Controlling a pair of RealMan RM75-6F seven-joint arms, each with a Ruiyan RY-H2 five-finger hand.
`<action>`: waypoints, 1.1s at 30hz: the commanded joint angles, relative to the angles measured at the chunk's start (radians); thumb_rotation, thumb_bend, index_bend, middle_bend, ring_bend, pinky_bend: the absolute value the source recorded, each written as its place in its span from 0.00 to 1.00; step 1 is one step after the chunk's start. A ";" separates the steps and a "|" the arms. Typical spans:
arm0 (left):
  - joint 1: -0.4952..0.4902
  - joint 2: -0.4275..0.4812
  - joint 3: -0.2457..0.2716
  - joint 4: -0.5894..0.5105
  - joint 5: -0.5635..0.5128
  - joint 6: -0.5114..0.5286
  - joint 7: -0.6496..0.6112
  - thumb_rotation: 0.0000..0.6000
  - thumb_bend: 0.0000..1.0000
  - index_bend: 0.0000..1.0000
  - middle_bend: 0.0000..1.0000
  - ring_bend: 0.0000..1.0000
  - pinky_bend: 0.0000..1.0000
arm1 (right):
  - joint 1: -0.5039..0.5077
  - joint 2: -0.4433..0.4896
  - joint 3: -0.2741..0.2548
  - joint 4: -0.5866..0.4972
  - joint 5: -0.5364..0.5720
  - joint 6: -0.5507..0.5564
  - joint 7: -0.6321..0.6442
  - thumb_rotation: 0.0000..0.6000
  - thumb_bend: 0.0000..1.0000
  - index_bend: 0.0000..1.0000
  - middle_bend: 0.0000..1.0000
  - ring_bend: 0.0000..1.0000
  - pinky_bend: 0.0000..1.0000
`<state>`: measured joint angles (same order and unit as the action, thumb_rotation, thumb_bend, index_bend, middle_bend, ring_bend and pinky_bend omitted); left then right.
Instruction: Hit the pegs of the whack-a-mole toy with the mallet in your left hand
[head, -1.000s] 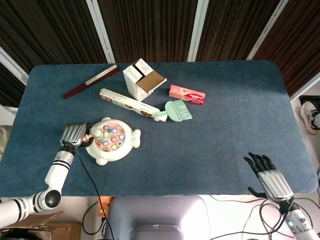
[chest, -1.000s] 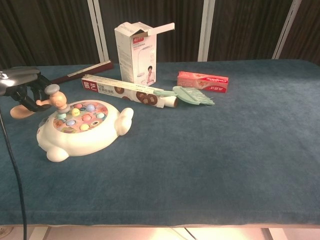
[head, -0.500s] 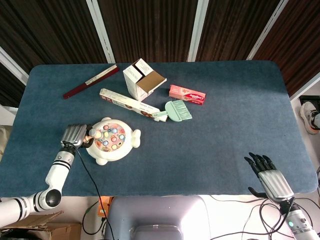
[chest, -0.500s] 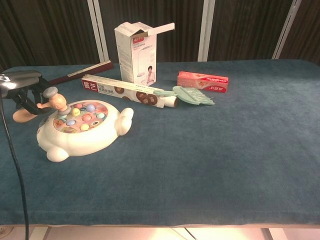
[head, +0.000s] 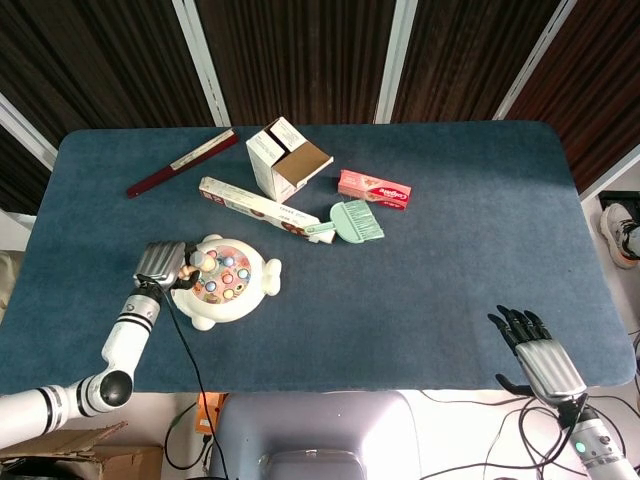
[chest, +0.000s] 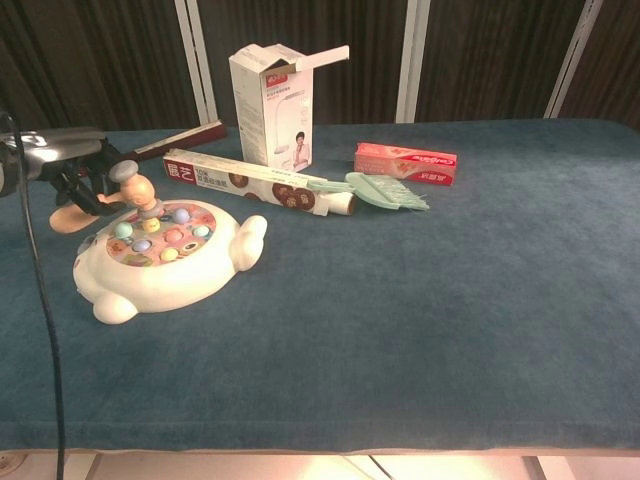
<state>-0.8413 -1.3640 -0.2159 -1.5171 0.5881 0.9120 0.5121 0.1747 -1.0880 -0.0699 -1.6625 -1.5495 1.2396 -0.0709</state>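
Note:
The whack-a-mole toy (head: 226, 283) (chest: 165, 260) is a white, animal-shaped dome with several coloured pegs on top, lying at the table's left front. My left hand (head: 162, 264) (chest: 70, 165) grips the small mallet (chest: 135, 191) (head: 201, 263) by its handle. The mallet's head hovers over the toy's left rear pegs. My right hand (head: 535, 352) hangs off the table's front right edge, fingers spread, holding nothing; the chest view does not show it.
Behind the toy lie a long flat box (head: 257, 204), an opened white carton (head: 286, 160), a green brush (head: 352, 222), a pink toothpaste box (head: 374, 188) and a dark red stick (head: 180, 163). A black cable (chest: 40, 330) hangs from the left arm.
My left hand has shifted right toward the toy, carrying the mallet head from the toy's left edge further over the pegs. The right hand has stayed still.

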 joint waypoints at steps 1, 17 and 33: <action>-0.034 -0.010 0.006 -0.005 -0.052 0.008 0.053 1.00 0.54 0.69 0.63 0.45 0.71 | -0.001 0.001 0.000 0.001 0.001 0.001 0.002 1.00 0.18 0.00 0.00 0.00 0.00; -0.096 -0.006 0.029 -0.001 -0.200 0.024 0.148 1.00 0.55 0.69 0.63 0.45 0.71 | -0.004 0.008 0.002 0.004 0.000 0.008 0.017 1.00 0.18 0.00 0.00 0.00 0.00; -0.142 -0.005 0.050 -0.011 -0.290 0.021 0.196 1.00 0.55 0.69 0.63 0.45 0.71 | -0.005 0.008 0.002 0.005 0.000 0.008 0.017 1.00 0.18 0.00 0.00 0.00 0.00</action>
<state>-0.9826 -1.3692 -0.1652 -1.5277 0.2973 0.9325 0.7088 0.1702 -1.0803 -0.0683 -1.6578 -1.5498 1.2477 -0.0538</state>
